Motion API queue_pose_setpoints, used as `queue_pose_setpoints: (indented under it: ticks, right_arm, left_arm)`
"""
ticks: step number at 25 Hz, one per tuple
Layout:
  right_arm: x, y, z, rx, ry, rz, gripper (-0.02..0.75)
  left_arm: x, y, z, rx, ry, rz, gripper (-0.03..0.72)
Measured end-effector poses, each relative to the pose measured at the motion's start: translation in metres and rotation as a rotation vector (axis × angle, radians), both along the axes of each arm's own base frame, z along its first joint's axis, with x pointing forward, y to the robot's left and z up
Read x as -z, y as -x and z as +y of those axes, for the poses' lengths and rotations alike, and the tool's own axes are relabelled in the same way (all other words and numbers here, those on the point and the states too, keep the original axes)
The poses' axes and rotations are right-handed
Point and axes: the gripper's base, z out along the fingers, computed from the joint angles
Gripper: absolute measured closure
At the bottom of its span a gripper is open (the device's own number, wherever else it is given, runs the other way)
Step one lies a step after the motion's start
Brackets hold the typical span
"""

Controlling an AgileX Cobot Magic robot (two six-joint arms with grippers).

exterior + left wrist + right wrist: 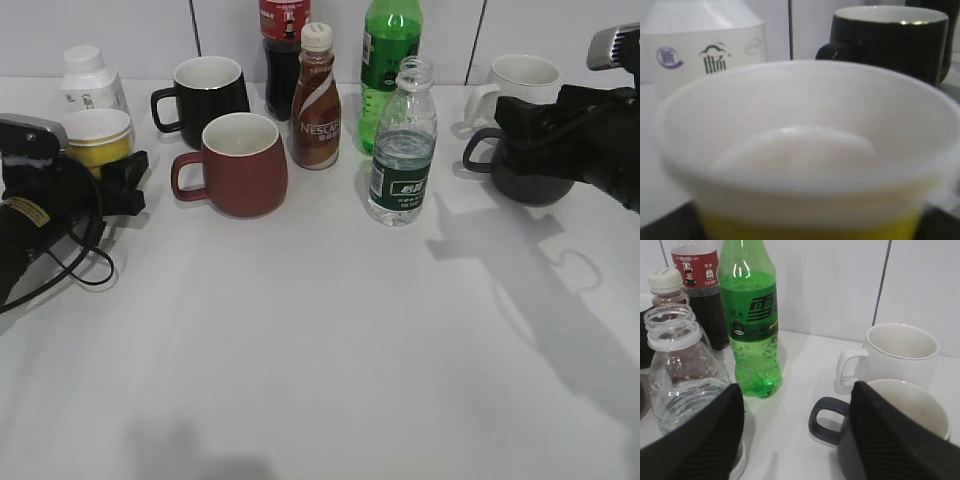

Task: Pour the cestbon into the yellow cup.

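Note:
The cestbon (402,150), a clear uncapped bottle with a dark green label, stands upright mid-table. It also shows at the left edge of the right wrist view (682,370). The yellow cup (97,140) stands at the far left and fills the left wrist view (800,125), its white inside empty. My left gripper (122,180) has the cup between its fingers. Only dark finger edges show at the cup's sides, so its grip cannot be told. My right gripper (510,130) is open and empty (797,430), to the right of the cestbon and apart from it.
A dark red mug (235,165), a black mug (205,95), a Nescafe bottle (316,100), a cola bottle (283,50) and a green bottle (390,50) stand behind. A white bottle (90,80) is behind the cup. A white mug (520,85) and a dark grey mug (530,180) are by my right gripper.

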Motion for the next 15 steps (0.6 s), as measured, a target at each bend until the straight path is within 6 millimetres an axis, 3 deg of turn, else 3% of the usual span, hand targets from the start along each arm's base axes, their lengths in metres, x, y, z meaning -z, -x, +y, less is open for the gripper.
queue_pose_setpoints:
  ticks: [5,10,15]
  right_arm:
    - [0.000,0.000,0.001,-0.012,0.009,-0.003,0.237]
    - [0.000,0.002,0.006,-0.074,0.056,-0.022,0.237]
    - [0.000,0.003,0.009,-0.115,0.068,-0.027,0.237]
  left_arm:
    - [-0.001,0.000,-0.003,0.033,-0.006,-0.009,0.326]
    - [0.000,0.007,-0.012,0.150,-0.032,-0.015,0.333]
    - [-0.003,0.033,-0.010,0.165,-0.029,0.020,0.336]
